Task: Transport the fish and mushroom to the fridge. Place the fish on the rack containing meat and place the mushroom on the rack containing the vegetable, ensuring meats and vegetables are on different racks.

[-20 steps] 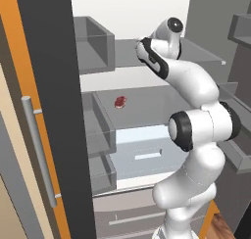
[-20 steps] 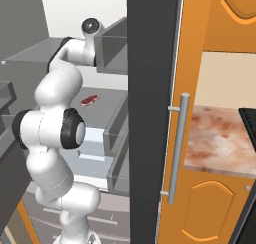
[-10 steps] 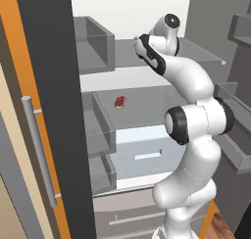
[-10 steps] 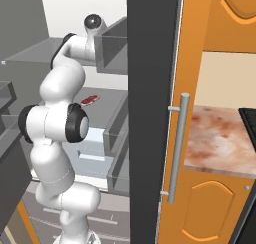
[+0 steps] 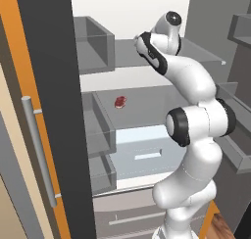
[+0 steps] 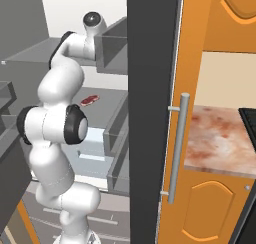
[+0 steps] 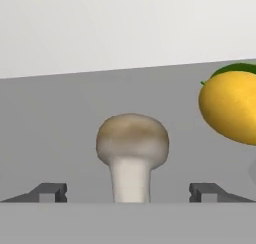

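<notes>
In the hand view the mushroom (image 7: 132, 153) lies on its side on the grey shelf surface, cap pointing away, between the two dark fingertips (image 7: 50, 192). The gripper (image 7: 129, 193) is spread wide: one tip sits at about eight o'clock from the mushroom and the other at about four o'clock, each well clear of the stem, so nothing is gripped. At two o'clock from the mushroom lies the vegetable (image 7: 231, 105), a yellow-orange rounded item with a sliver of green at its top edge (partly cut off by the frame), apart from the mushroom and on the same surface.

In the left base view the white arm (image 5: 193, 135) rises from the lower right and reaches up into the open fridge (image 5: 142, 115), its hand end at the level of the rack containing the vegetable (image 5: 196, 51). The gripper itself is hard to make out there, probably hidden behind the wrist. One shelf lower, at about eight o'clock from the wrist, the meat (image 5: 120, 102) lies as a small dark-red chunk on the glass. The right base view shows the same red chunk (image 6: 90, 100) on that lower shelf, beside the arm's upper link. The dark fridge door (image 6: 150, 113) with its silver bar handle (image 6: 178, 147) stands edge-on at the right.
</notes>
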Motion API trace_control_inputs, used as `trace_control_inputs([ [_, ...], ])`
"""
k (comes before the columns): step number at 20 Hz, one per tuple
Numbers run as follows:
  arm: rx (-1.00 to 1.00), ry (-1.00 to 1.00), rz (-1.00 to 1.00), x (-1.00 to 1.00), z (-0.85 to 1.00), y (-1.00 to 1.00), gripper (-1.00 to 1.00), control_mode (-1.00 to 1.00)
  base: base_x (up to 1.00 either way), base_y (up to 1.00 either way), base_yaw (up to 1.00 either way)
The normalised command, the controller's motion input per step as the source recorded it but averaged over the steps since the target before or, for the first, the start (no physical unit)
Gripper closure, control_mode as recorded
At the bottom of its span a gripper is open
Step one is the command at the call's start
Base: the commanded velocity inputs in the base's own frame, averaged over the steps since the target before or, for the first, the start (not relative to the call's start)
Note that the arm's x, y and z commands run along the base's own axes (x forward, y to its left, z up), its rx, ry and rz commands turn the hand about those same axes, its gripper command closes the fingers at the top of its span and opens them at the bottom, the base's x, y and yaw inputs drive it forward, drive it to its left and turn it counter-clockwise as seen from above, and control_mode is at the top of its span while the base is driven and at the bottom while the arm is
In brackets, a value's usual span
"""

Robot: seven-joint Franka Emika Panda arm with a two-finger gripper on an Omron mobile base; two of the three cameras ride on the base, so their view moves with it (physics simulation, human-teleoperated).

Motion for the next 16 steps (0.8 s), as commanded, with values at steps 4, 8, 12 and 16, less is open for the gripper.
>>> trace_control_inputs([
  [4, 0.0, -0.02, 0.0, -0.68, -0.01, 0.0, -1.0, -1.0, 0.0, 0.0, 0.0],
  [8, 0.0, -0.02, 0.0, -1.0, -0.01, 0.0, -1.0, -1.0, 0.0, 0.0, 0.0],
  [12, 0.0, -0.02, 0.0, -1.0, 0.0, 0.0, -1.0, -1.0, 0.0, 0.0, 0.0],
  [16, -0.02, 0.0, 0.0, -1.0, 0.0, 0.0, -1.0, -1.0, 0.0, 0.0, 0.0],
])
